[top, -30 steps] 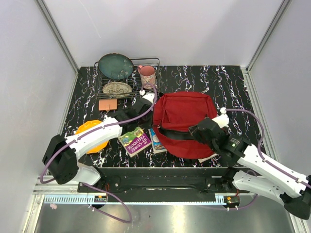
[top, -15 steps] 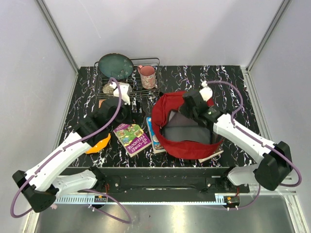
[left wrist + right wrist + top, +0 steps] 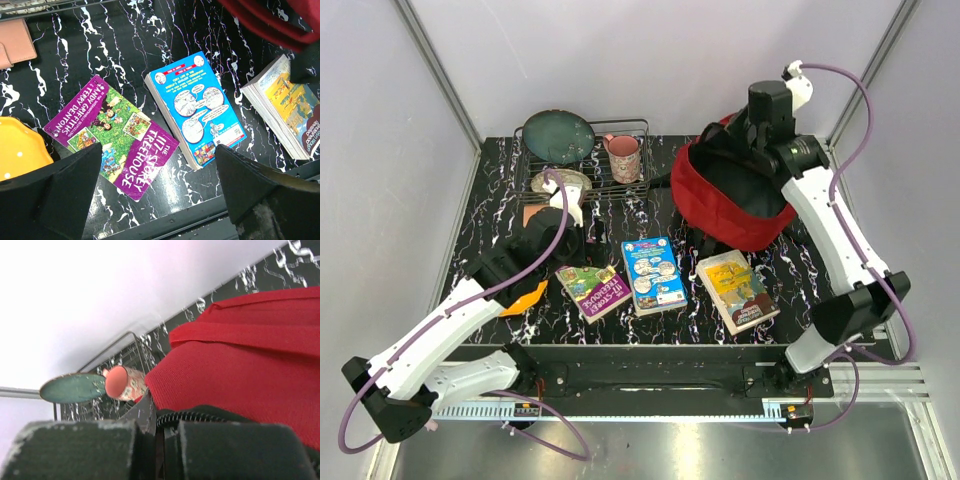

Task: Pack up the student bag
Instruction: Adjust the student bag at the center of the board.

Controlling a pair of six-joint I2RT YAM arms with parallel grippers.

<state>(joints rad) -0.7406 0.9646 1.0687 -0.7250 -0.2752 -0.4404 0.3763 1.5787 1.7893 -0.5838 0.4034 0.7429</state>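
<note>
The student bag [image 3: 732, 200], dark red, hangs lifted off the table at the back right, its mouth facing forward. My right gripper [image 3: 752, 128] is shut on the black edge at its top; in the right wrist view the red fabric [image 3: 250, 365] fills the right side of the frame above the gripper [image 3: 157, 440]. Three books lie flat in front: a purple one [image 3: 595, 290], a blue one [image 3: 655, 274] and a yellow one [image 3: 738, 290]. My left gripper [image 3: 592, 240] hovers open above the purple book [image 3: 112, 137] and blue book [image 3: 197, 107], holding nothing.
A wire dish rack [image 3: 620, 130] at the back left holds a green plate [image 3: 558, 136], a pink mug [image 3: 623, 155] and a patterned dish [image 3: 560, 180]. A pink wallet [image 3: 15, 42] and an orange plate [image 3: 20, 150] lie left of the books.
My right arm raised the bag up and back to the right, uncovering the yellow book. My left gripper let go, opened and drew back to the left. The books have stayed in place.
</note>
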